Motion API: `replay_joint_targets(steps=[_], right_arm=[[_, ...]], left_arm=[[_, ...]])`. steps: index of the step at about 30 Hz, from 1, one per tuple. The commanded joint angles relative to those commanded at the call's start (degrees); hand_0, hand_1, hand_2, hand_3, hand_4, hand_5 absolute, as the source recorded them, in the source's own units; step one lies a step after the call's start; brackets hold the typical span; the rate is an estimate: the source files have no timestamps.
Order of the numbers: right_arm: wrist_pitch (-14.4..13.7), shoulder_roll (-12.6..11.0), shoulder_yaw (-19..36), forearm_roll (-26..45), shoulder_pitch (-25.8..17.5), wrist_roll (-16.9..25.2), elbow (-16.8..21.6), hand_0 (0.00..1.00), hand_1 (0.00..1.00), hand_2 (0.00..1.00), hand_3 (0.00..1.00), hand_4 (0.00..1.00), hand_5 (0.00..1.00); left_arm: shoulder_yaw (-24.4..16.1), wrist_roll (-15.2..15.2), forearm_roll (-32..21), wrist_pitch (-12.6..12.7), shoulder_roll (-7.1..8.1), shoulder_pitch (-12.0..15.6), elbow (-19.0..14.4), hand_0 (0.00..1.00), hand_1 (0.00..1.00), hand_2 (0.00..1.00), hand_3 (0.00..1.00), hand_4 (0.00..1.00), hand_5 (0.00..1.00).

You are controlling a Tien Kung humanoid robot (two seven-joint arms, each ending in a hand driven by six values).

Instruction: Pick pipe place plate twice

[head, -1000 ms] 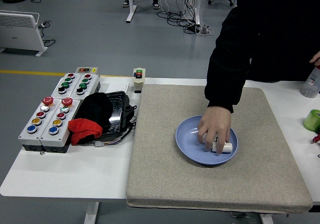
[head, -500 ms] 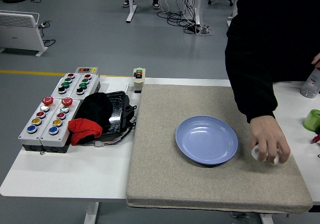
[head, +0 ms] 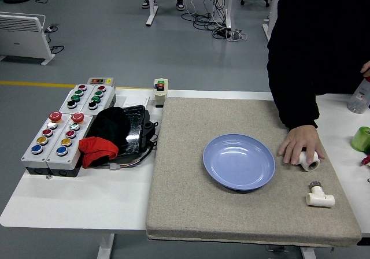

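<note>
The blue plate (head: 239, 161) sits empty on the beige mat (head: 191, 201). One white pipe fitting (head: 319, 197) lies on the mat to the right of the plate, near the mat's right edge. A second white pipe piece (head: 310, 161) lies farther back on the mat under a person's hand (head: 298, 144), which rests on it. Neither robot hand shows in the head view.
Two grey button boxes (head: 55, 136) (head: 89, 95) stand at the left, with a black device and red cloth (head: 97, 149) beside them. A small switch box (head: 161, 91) sits at the mat's far left corner. A green roll (head: 361, 139) and a bottle (head: 359, 97) are at the right edge.
The person took both pipe pieces out of the plate and carried them right. One now lies free on the mat; the hand moved back with the other.
</note>
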Motion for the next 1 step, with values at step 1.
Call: replay_joint_targets(steps=[1], right_arm=[[0.0, 0.0, 0.0, -0.1, 0.0, 0.0, 0.0, 0.877, 0.817, 0.909, 0.877, 0.558, 0.640]], left_arm=[[0.0, 0.0, 0.0, 0.0, 0.00, 0.0, 0.0, 0.706, 0.693, 0.726, 0.689, 0.396, 0.998]])
